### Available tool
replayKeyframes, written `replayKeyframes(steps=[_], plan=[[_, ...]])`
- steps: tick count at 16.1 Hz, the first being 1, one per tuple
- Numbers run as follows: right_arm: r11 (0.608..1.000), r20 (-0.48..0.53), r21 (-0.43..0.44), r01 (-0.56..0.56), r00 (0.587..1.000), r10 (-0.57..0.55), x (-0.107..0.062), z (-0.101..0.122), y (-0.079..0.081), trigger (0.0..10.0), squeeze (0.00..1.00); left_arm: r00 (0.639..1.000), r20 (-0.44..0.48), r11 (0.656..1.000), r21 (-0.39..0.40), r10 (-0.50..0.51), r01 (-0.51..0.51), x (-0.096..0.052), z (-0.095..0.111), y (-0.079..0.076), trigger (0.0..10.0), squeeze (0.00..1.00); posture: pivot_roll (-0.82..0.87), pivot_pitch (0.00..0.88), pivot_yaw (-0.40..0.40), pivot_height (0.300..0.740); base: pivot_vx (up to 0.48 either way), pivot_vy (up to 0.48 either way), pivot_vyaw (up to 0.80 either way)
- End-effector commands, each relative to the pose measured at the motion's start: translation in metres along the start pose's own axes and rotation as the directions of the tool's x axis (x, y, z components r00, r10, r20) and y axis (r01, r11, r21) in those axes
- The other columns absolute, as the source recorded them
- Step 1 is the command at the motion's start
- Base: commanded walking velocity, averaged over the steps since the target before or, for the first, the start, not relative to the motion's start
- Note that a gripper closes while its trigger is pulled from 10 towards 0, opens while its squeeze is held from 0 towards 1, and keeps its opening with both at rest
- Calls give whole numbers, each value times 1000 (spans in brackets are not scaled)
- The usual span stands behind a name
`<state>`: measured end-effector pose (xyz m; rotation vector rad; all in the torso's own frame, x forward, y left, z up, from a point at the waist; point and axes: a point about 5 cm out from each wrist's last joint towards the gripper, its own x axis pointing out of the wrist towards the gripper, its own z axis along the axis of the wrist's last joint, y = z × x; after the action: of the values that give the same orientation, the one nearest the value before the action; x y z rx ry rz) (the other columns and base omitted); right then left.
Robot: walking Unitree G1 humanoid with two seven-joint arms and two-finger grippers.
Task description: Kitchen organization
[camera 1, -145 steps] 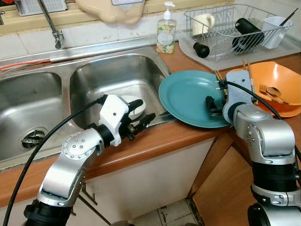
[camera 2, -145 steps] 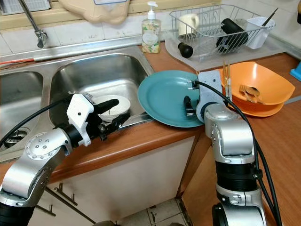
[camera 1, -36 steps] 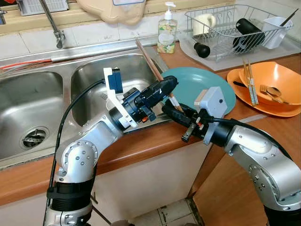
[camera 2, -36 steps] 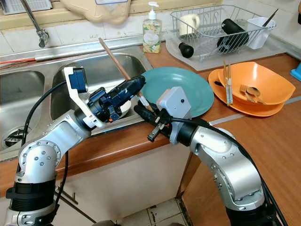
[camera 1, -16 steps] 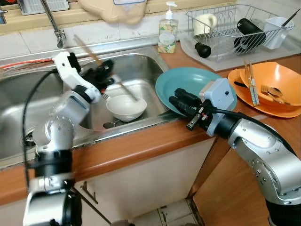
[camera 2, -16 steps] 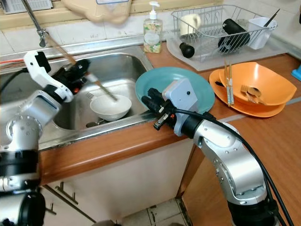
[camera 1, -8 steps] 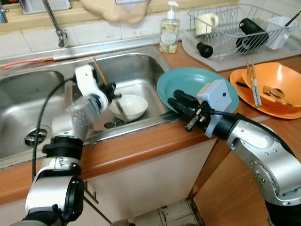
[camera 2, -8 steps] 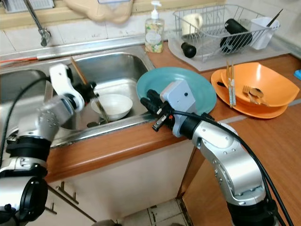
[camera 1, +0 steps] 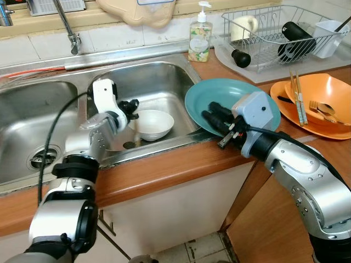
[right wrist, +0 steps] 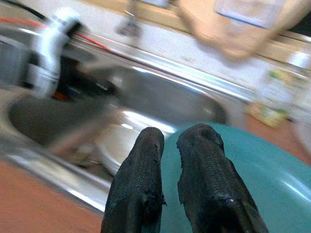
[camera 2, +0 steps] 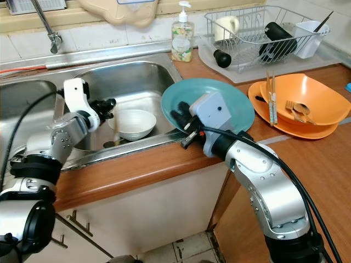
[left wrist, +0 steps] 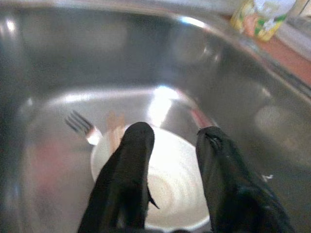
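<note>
Looking down from the head, the left eye view shows a wooden countertop with a double steel sink. A white bowl sits on the floor of the right basin, and the left end effector hangs just beside its near-left rim, fingers apart and gripping nothing. A teal plate overlaps the sink's right edge. The right end effector lies over the plate's front portion, and that arm's grey wrist housing hides part of the plate's right side. A soap bottle stands behind the basin, a wire dish rack with a mug and dark items farther right, and an orange bowl holding chopsticks and cutlery at the far right.

The right eye view repeats the layout; the faucet rises behind the divider between the basins.

The left wrist view looks along two spread black fingers that straddle the near rim of the white bowl without touching it. A fork lies on the basin floor just beyond the bowl, with a pale blurred stick-like item beside it.

The right wrist view shows two fingers nearly pressed together, with only a narrow gap and nothing between them, over the teal plate; the basin and white bowl beyond are blurred.
</note>
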<state>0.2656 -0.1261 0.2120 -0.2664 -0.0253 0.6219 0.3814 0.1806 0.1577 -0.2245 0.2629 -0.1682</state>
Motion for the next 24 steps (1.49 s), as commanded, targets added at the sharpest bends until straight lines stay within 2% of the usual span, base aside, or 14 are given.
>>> replayKeyframes(steps=[1,3,4,5,6,8,11,13,16,18,20,22,23,24], plan=[[998,-19,6,62,998,-62,-2,-2,-7,10000,0,999,38,999,48,-12,10,-2,8,0,10000,1000,-57,0,81,740,0,0,0],[984,-50,48,171,984,-169,-3,-7,-18,10000,0,995,90,994,101,-40,31,-6,11,-2,10000,1000,-55,0,74,740,0,0,0],[962,-86,109,251,966,-242,-7,-10,-25,10000,1000,985,145,984,167,-89,64,-13,15,-7,10000,1000,-53,0,70,740,0,0,0],[958,-92,126,258,965,-247,-8,-11,-26,10000,1000,982,159,980,183,-104,74,-15,16,-8,10000,1000,-53,0,70,740,0,0,0],[950,-113,143,277,958,-262,-12,-12,-28,10000,1000,970,190,973,203,-151,112,-22,16,-12,10000,0,-51,0,70,740,0,0,0],[931,-165,160,327,939,-301,-20,-15,-30,10000,1000,940,244,956,229,-240,184,-38,18,-21,10000,0,-52,0,70,740,0,0,0],[897,-254,175,406,899,-357,-32,-21,-34,10000,1000,907,257,923,284,-333,258,-61,10,-33,10000,0,-52,0,62,740,0,0,0],[872,-303,173,458,867,-396,-38,-25,-38,10000,1000,883,230,889,318,-410,330,-80,-1,-43,10000,0,-51,0,59,740,0,0,0],[847,-348,146,511,828,-440,-45,-24,-43,10000,1000,854,129,823,372,-504,429,-107,-18,-48,10000,0,-44,0,47,740,0,0,0],[833,-379,132,537,804,-458,-46,-25,-45,10000,1000,844,67,793,388,-532,469,-117,-26,-49,10000,0,-41,0,45,740,0,0,0],[822,-398,132,554,789,-468,-47,-27,-46,10000,1000,851,43,787,406,-523,463,-119,-30,-47,10000,0,-41,0,46,740,0,0,0],[791,-427,146,595,759,-492,-47,-30,-50,10000,996,839,15,769,410,-544,491,-123,-32,-49,10000,0,-41,0,47,740,0,0,0],[777,-447,155,610,745,-495,-46,-32,-53,10000,0,824,-1,755,401,-567,520,-124,-33,-53,10000,0,-41,0,43,740,0,0,0],[763,-469,170,624,732,-494,-46,-35,-55,10000,0,818,-6,753,386,-576,533,-124,-34,-55,10000,1000,-45,0,41,740,0,0,0]])
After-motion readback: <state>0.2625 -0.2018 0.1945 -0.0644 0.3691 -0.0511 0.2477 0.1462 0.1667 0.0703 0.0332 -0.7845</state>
